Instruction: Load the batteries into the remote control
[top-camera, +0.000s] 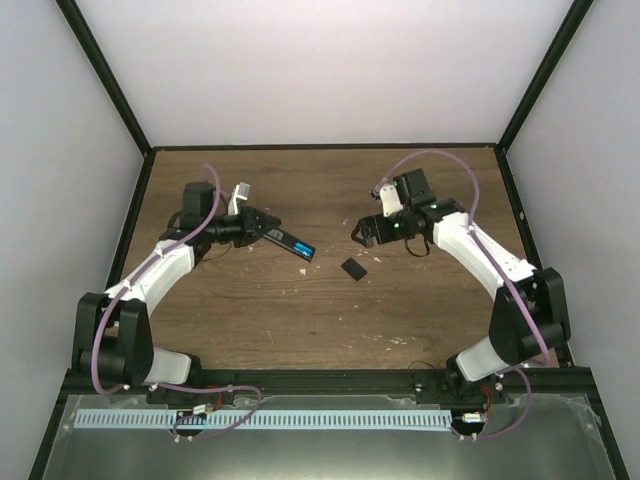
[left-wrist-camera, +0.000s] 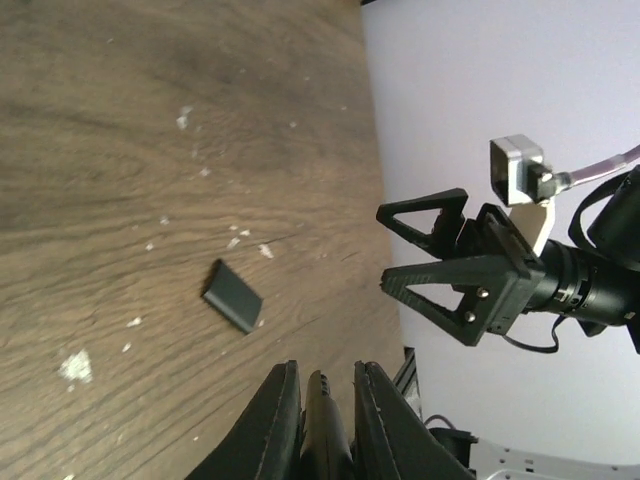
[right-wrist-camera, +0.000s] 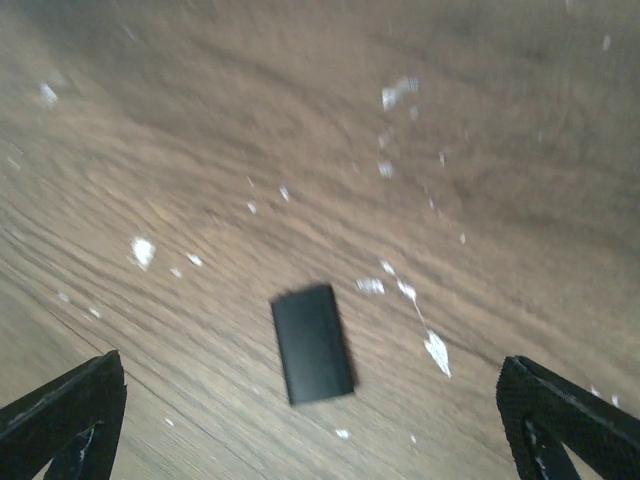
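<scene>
My left gripper (top-camera: 268, 230) is shut on one end of the slim black remote control (top-camera: 290, 241) and holds it pointing right, towards the table's middle. The bright blue batteries (top-camera: 304, 248) show in the bay at its free end. In the left wrist view the remote (left-wrist-camera: 325, 425) sits edge-on between my fingers (left-wrist-camera: 275, 420); the batteries are hidden there. My right gripper (top-camera: 360, 236) is open and empty, a little right of the remote's tip. It also shows in the left wrist view (left-wrist-camera: 430, 255). In the right wrist view its jaws stand wide apart above the table.
The short black cover piece (top-camera: 353, 268) lies flat on the wooden table (top-camera: 300, 320), just below my right gripper. It also shows in the left wrist view (left-wrist-camera: 233, 296) and in the right wrist view (right-wrist-camera: 312, 343). Small white flecks (right-wrist-camera: 436, 350) dot the wood.
</scene>
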